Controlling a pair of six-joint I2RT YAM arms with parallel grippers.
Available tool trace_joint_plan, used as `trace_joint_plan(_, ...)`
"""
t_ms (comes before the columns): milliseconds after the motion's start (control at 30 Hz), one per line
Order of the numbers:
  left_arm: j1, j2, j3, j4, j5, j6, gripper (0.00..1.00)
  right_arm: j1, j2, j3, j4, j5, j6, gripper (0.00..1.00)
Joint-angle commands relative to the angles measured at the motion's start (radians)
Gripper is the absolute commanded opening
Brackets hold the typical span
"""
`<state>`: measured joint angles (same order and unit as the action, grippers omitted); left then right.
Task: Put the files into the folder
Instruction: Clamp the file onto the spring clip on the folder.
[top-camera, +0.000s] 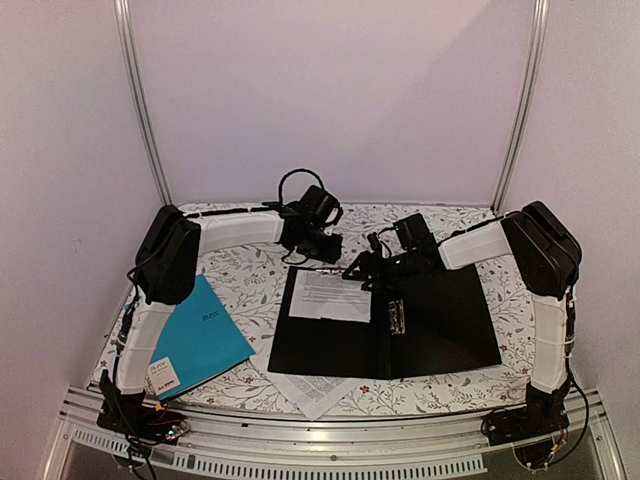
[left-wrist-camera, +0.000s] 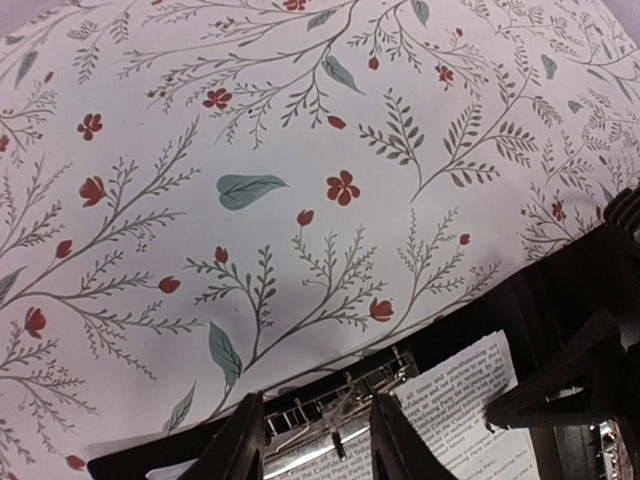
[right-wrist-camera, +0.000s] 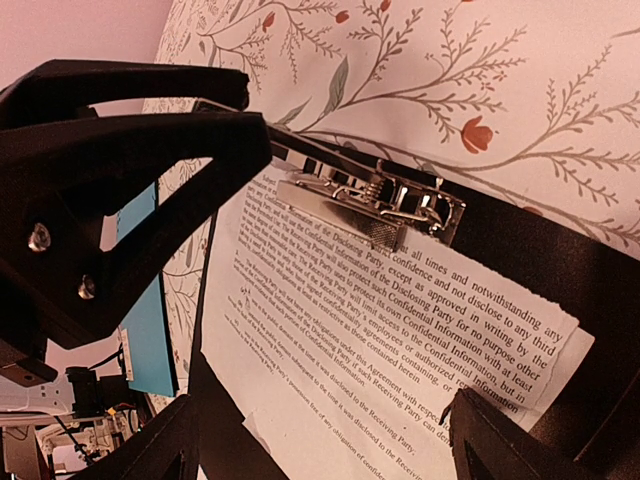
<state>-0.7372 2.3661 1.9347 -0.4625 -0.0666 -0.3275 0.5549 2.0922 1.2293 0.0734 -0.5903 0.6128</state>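
The black folder (top-camera: 440, 330) lies open in the middle of the table. White printed files (top-camera: 330, 295) rest on its left half, their top edge under the silver clip (right-wrist-camera: 370, 205). Another printed sheet (top-camera: 310, 388) pokes out from under the folder's near edge. My left gripper (left-wrist-camera: 318, 440) hovers at the folder's far edge. Its jaws are partly open on either side of the clip (left-wrist-camera: 330, 405), with gaps showing. My right gripper (right-wrist-camera: 330, 450) stands wide open just above the files (right-wrist-camera: 380, 330), holding nothing. In the top view the left gripper (top-camera: 315, 250) and the right gripper (top-camera: 375, 268) sit close together.
A teal-blue folder (top-camera: 200, 335) lies at the left near my left arm. The floral tablecloth (left-wrist-camera: 300, 150) covers the table behind the folder. The enclosure's back wall and metal posts (top-camera: 145, 110) close in the far side.
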Motion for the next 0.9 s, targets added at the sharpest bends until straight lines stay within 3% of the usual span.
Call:
trace_joint_plan(0, 0.005, -0.015, 0.014, -0.010, 0.001, 0.000, 0.36, -0.003, 0.071, -0.037, -0.093, 0.041, -0.001, 0.86)
trace_joint_plan(367, 0.007, -0.045, -0.006, 0.005, 0.007, 0.000, 0.30, -0.004, 0.078, -0.033, -0.092, 0.037, -0.001, 0.86)
trace_joint_plan(867, 0.010, -0.089, -0.041, 0.036, 0.016, -0.010, 0.34, -0.003, 0.083, -0.033, -0.090, 0.035, 0.002, 0.86)
